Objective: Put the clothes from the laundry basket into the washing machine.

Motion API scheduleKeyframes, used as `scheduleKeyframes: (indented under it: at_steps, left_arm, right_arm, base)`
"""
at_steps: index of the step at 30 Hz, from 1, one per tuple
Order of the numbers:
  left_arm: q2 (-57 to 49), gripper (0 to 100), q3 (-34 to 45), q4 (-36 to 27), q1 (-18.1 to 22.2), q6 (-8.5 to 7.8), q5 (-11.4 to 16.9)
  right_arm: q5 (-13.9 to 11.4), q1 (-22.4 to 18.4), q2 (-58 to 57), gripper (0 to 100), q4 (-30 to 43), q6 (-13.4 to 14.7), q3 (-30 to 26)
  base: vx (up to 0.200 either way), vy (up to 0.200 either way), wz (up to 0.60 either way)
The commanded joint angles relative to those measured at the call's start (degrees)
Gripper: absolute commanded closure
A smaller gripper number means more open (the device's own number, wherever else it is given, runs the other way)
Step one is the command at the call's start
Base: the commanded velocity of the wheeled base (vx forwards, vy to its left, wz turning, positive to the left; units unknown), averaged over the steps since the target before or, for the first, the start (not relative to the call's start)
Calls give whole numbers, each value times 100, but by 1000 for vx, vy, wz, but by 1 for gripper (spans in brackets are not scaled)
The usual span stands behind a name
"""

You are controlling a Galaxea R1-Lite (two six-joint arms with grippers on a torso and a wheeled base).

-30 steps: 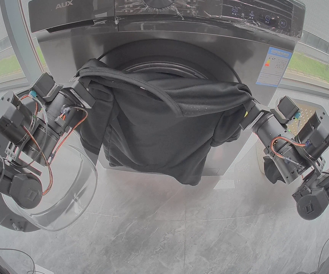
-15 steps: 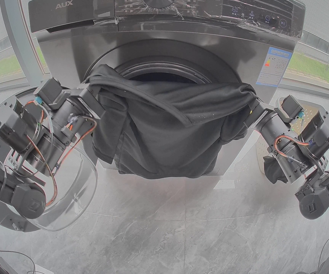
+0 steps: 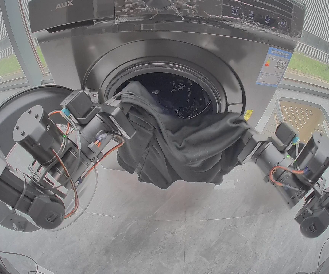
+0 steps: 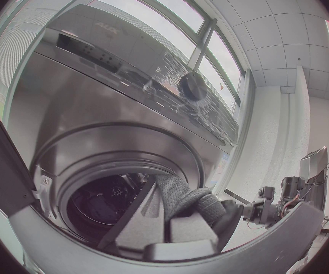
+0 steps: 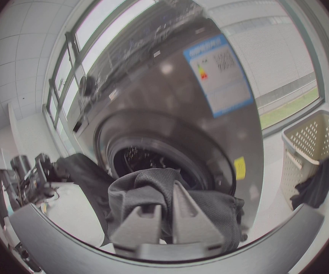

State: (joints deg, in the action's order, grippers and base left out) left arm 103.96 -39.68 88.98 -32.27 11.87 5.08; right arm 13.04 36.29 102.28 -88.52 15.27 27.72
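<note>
A dark grey garment (image 3: 179,145) hangs stretched between both grippers in front of the washing machine (image 3: 172,39), its lower part sagging below the open drum (image 3: 172,96). My left gripper (image 3: 123,113) is shut on the garment's left end at the drum's left rim; the cloth (image 4: 185,200) is bunched between its fingers. My right gripper (image 3: 244,134) is shut on the right end, lower right of the drum, with the fabric (image 5: 153,191) pinched between its fingers. The laundry basket (image 3: 305,118) stands right of the machine with another dark cloth (image 5: 316,187) over its rim.
The machine's round door (image 3: 23,107) stands open at the left, behind my left arm. Grey tiled floor (image 3: 179,229) spreads in front of the machine. Windows run behind and beside it.
Both grippers have come lower and nearer the drum with the garment. The left moved right to the drum's rim; the drum's opening, earlier covered by cloth, now shows above it.
</note>
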Motion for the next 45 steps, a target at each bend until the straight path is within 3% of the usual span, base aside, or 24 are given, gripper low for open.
scheduleKeyframes:
  at_steps: [1, 10, 14, 18, 23, 32, 37, 45]
  left_arm:
    - [441, 100, -189, 32, -368, -150, 10]
    - [291, 100, -295, 32, -438, -133, 10]
    - [168, 100, -277, 23, -605, -141, 1]
    - [63, 100, -277, 32, -605, -141, 10]
    - [-87, 100, -207, 32, -816, -141, 19]
    - [-271, 100, -180, 32, -851, -159, 37]
    - [-350, 100, -128, 32, -851, -150, 116]
    - [-359, 100, -110, 23, -895, -141, 107]
  right_arm:
    - [-12, 598, 1154, 0, 19, 81, -715]
    - [-30, 1258, 2226, 0, 10, 28, -715]
    - [14, 1433, 2683, 0, 1, 28, -302]
    - [14, 1363, 2797, 0, 1, 19, 93]
    - [-30, 1011, 3070, 0, 10, -174, 1429]
    - [-250, 651, 3369, 0, 256, -394, 2800]
    - [-250, 449, 3545, 0, 265, -420, 3231]
    - [-232, 458, 3606, 0, 230, -420, 3442]
  base:
    - [0, 0, 0]
    - [0, 0, 0]
    - [0, 0, 0]
    - [0, 0, 0]
    - [0, 0, 0]
    - [0, 0, 0]
    - [0, 0, 0]
    - [0, 0, 0]
